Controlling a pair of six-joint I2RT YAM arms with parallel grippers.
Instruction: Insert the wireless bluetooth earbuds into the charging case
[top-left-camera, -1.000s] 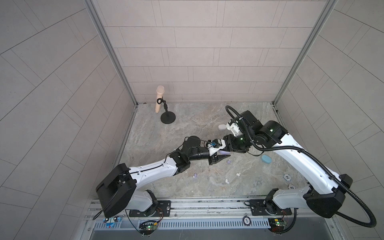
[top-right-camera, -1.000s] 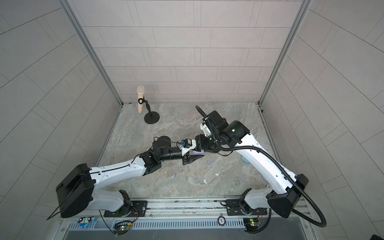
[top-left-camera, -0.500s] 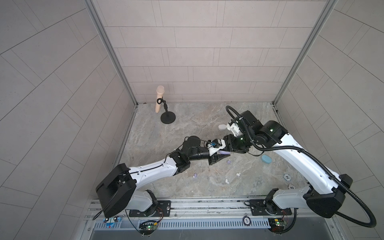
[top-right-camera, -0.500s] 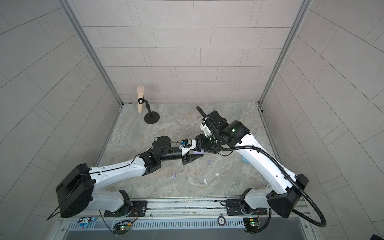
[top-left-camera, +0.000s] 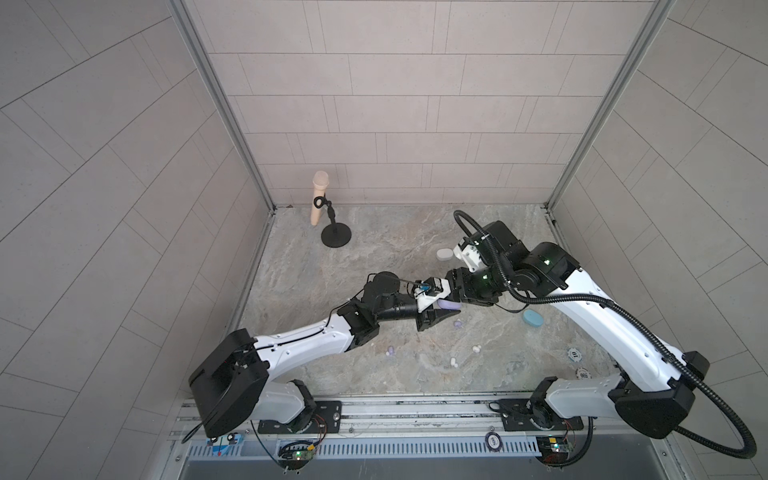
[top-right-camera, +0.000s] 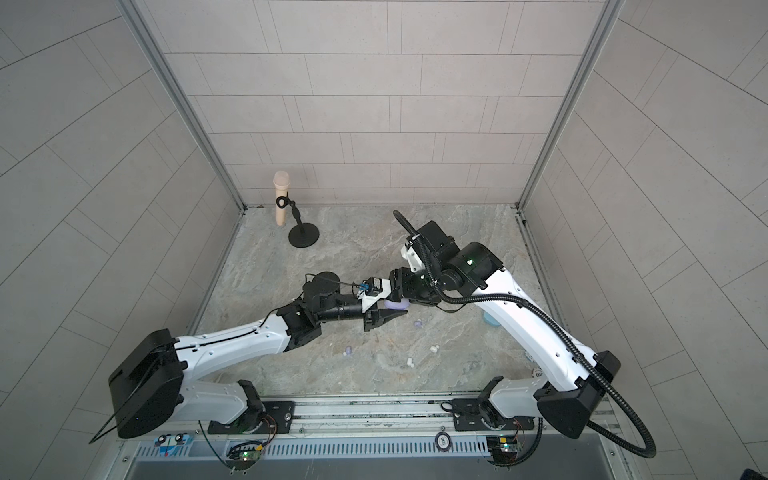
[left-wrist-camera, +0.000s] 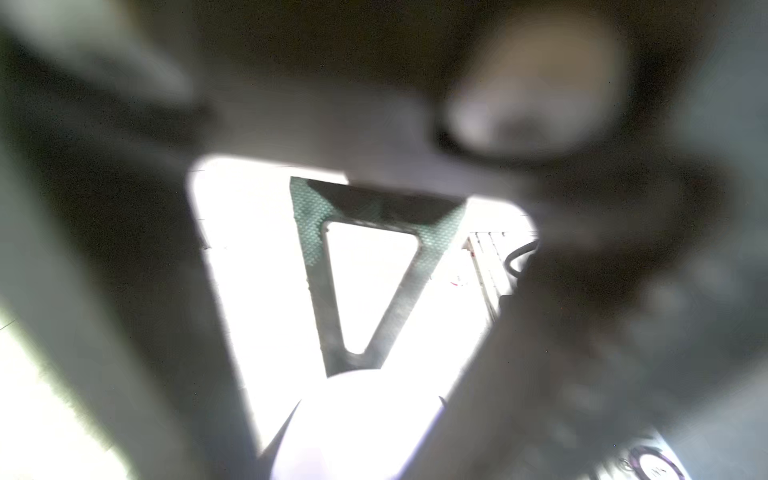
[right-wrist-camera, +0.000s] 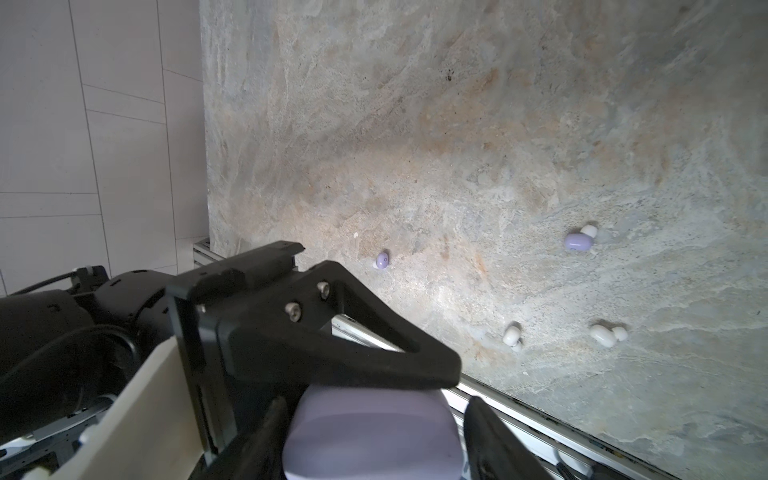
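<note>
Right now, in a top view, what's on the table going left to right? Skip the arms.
microphone stand → lilac earbud → white case → white earbud → blue case → poker chips. Left out: the held lilac case and two more earbuds, one white, one lilac; they share the white case's left-right position.

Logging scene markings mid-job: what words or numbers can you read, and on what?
"10", it seems: white poker chip.
"500", it seems: half-hidden poker chip, next to it.
Too small to read: front-rail chip.
No print visible: lilac charging case.
</note>
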